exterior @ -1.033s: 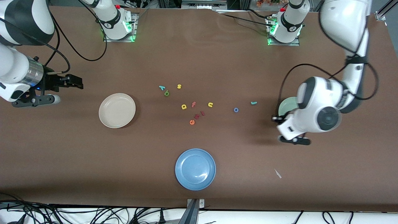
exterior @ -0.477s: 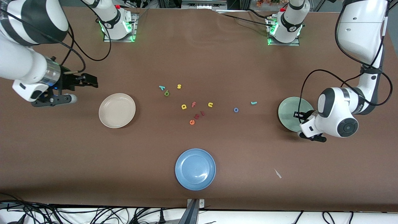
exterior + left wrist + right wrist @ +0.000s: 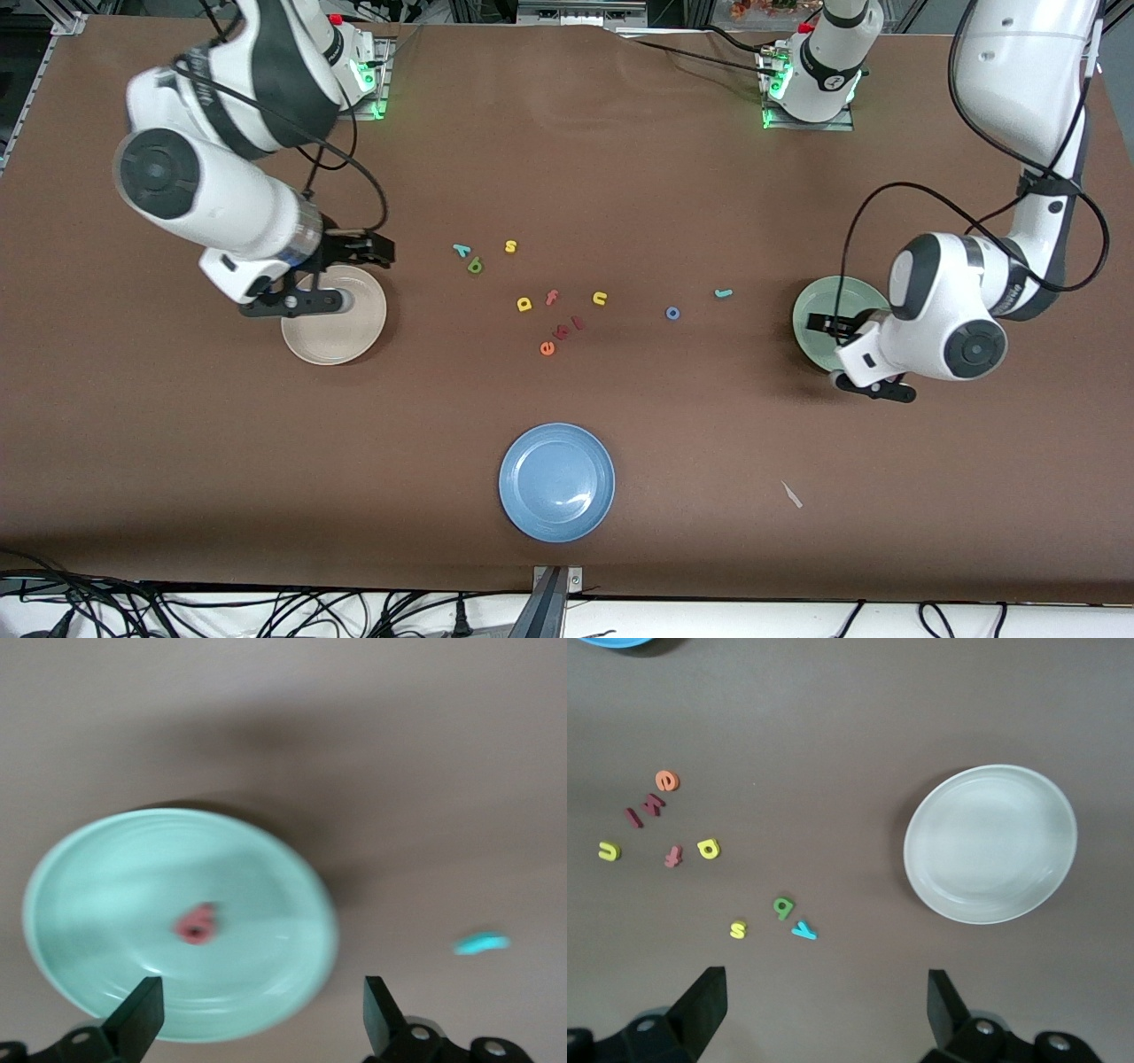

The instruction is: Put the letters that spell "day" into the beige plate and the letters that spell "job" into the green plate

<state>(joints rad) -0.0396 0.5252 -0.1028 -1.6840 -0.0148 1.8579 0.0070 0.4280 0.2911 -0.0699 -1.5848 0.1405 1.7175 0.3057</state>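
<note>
Hovering over green plate [image 3: 819,315], near the table's edge at left arm's end: left gripper [image 3: 259,1014], fingers spread wide, nothing between them. Salmon-red b [image 3: 196,925] lies inside that plate, approx. mid-dish.

Right gripper [image 3: 359,252] hangs over beige plate [image 3: 341,332] rim, twd right arm's end of table [image 3: 620,177]; jaws wide apart, empty. Beige plate holds no letters.

Loose letters, mid-table:
- teal y [image 3: 462,250] & dark green a [image 3: 475,264], touching or nearly so; yellow s [image 3: 510,245] just beside them.
- yellow d [image 3: 524,304], pink f [image 3: 551,298], yellow n [image 3: 600,299] in a rough row, nearer front camera than the y/a pair.
- orange e [image 3: 547,348] plus two dark red pcs [image 3: 569,328], nearer camera again; which letters the red pcs are, can't tell.
- blue o [image 3: 672,312] & teal j [image 3: 724,293], near each other, btwn the cluster and green plate.

Blue plate [image 3: 557,481]: near table's front edge, mid-length, empty.

Small pale scrap [image 3: 791,494] on table, near front edge twd left arm's end.
</note>
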